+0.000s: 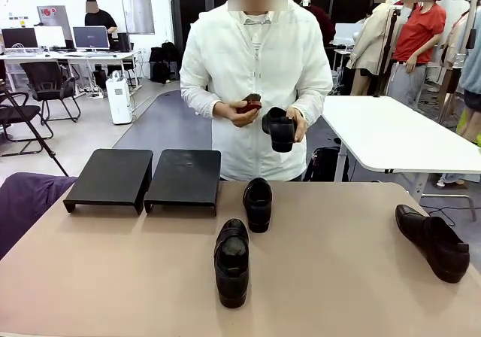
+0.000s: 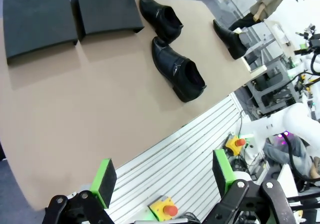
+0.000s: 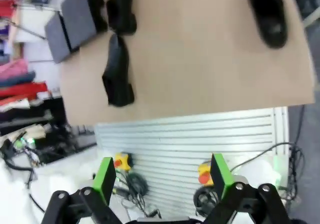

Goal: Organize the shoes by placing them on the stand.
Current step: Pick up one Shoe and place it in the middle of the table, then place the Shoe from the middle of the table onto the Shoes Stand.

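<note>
The left gripper hangs open and empty, its green pads spread wide, just off the robot's edge of the table. Ahead of its fingertips and well apart from them, the nearest shoe lies on its sole on the tabletop. Just past that one lies a second shoe, close to it but apart. Farther ahead, on the side of the gripper's left-hand pad, stand the two black platforms of the stand, side by side. The second shoe lies just beside the nearer corner of one platform, on the table and not on the stand. Off toward the other pad's side, a third shoe lies alone near the table's edge.

The right gripper is likewise open and holds nothing, back from the table's near edge. Its view is blurred. The third shoe appears to lie far ahead of its right-hand finger. The other two shoes on the table lie ahead of the left-hand finger, with a platform beyond them.

Well beyond both grippers, across the table, a person holds the fourth shoe in the person's left hand, raised above the tabletop. The person's right hand holds a small red-brown object.
</note>
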